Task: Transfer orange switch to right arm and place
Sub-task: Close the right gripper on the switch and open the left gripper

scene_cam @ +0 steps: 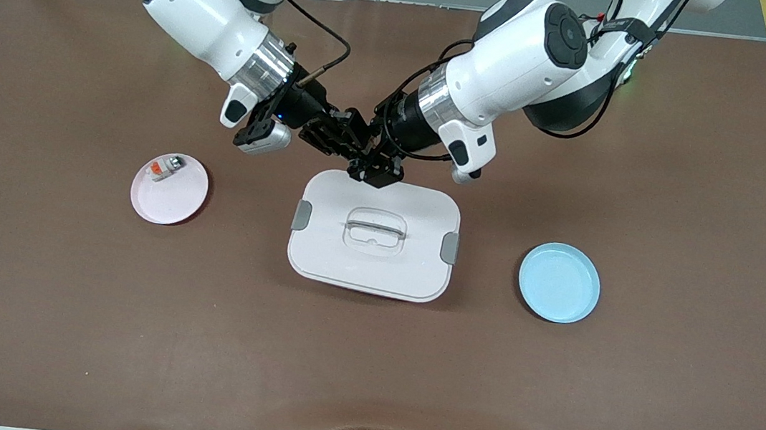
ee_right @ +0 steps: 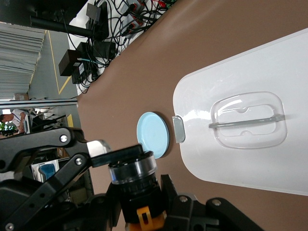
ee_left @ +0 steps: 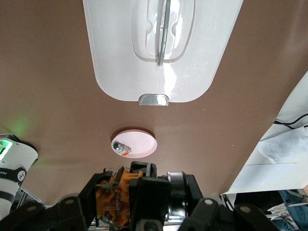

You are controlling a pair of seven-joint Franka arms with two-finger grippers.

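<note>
Over the white lidded box [scene_cam: 373, 234], both the left claw [scene_cam: 375, 169] and right claw [scene_cam: 334, 134] gripped the orange switch [ee_right: 146, 215]; a premature left release risked dropping it.

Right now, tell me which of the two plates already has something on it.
The pink plate, toward the right arm's end of the table: a small whitish block with an orange label lies on it. The blue plate holds nothing.
</note>
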